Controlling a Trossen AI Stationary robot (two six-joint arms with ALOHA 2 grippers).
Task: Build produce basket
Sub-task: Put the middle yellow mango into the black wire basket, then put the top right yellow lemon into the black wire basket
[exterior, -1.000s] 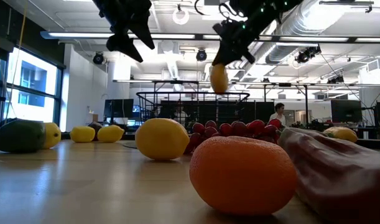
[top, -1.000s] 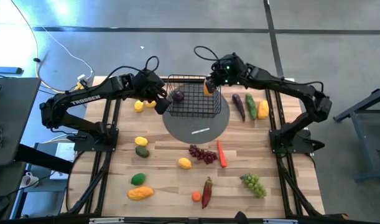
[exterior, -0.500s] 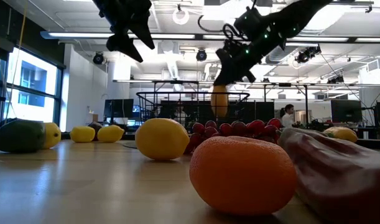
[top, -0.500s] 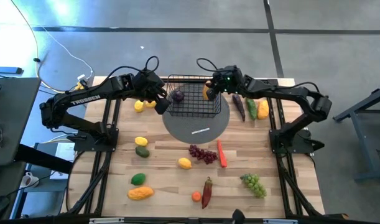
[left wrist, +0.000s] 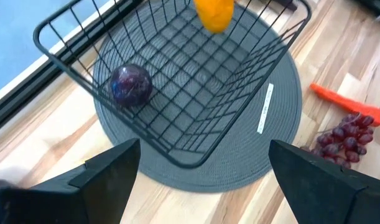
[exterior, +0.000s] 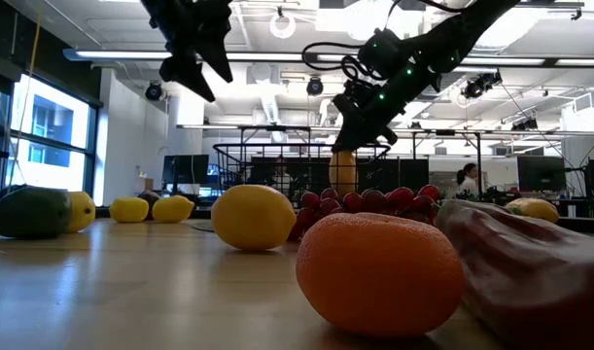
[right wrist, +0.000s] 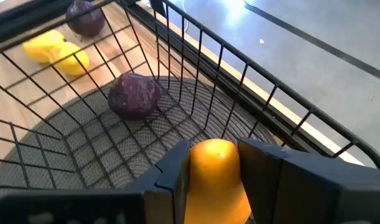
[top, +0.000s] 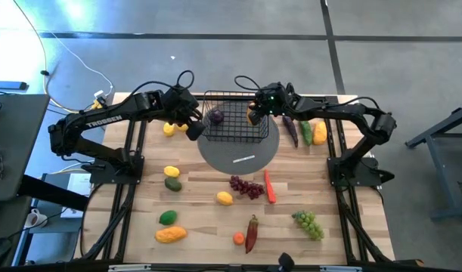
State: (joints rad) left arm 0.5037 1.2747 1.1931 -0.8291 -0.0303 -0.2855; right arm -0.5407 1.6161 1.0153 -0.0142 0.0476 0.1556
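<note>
The black wire basket (top: 232,119) stands on a flat grey round mat (top: 238,153) near the table's far edge. One purple plum (top: 215,116) lies on the basket's floor at its left side, and shows in the left wrist view (left wrist: 130,86) and in the right wrist view (right wrist: 135,94). My right gripper (top: 253,113) reaches down into the basket's right side, starting to open around an orange-yellow fruit (right wrist: 216,169). My left gripper (left wrist: 202,180) hangs open above the table just left of the basket (top: 191,125) and holds nothing. My right gripper has the orange-yellow fruit between its two fingers (right wrist: 177,171), one on each flank of it (right wrist: 208,177). It comes slanting down from the table's right side. The fruit hangs below the fingers inside the basket (exterior: 343,173); whether it touches the basket's floor, I cannot tell.
Right of the basket lie an aubergine (top: 290,128), a cucumber (top: 305,130) and a yellow fruit (top: 320,133). Lemons (top: 168,128) lie to its left. Nearer are red grapes (top: 246,186), a carrot (top: 269,186), a red pepper (top: 251,230) and green grapes (top: 308,224). A person (exterior: 467,180) stands far behind.
My right gripper has come down from above the basket's rim into the basket's right side, carrying the orange-yellow fruit, and has started to open around it. The fruit now sits lower, behind the basket's mesh in the low view.
</note>
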